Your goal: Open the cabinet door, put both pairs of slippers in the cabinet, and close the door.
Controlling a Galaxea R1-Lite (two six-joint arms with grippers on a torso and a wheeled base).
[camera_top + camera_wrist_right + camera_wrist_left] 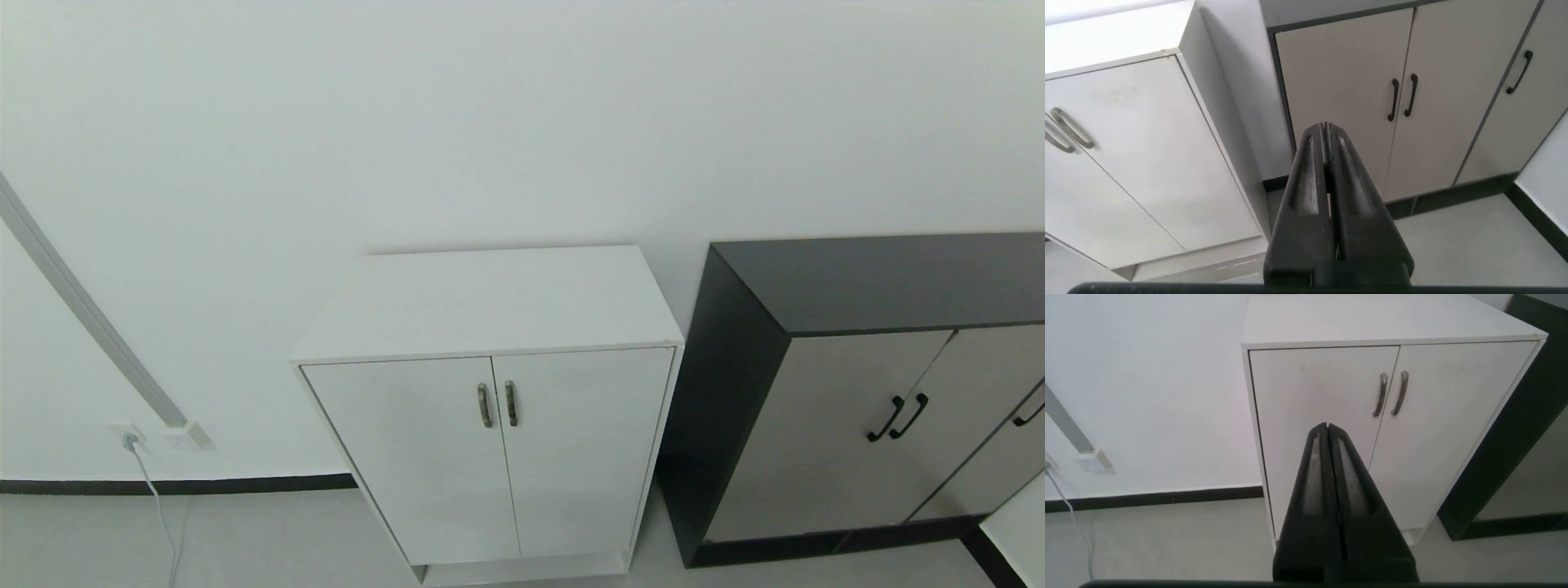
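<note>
"Facing the robot, what stands there?"
"White cabinet (490, 310) against the wall, both doors shut, its two handles (498, 404) side by side. Dark cabinet (857, 278) just beside it, on the right."
"And the grippers?"
"Left gripper (1327, 429) and right gripper (1325, 126): fingers pressed together, holding nothing."

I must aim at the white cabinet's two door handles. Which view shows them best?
The left wrist view: both handles appear whole, near and unblocked. The head view shows them whole but farther off; the right wrist view catches them partly, side-on.
</note>
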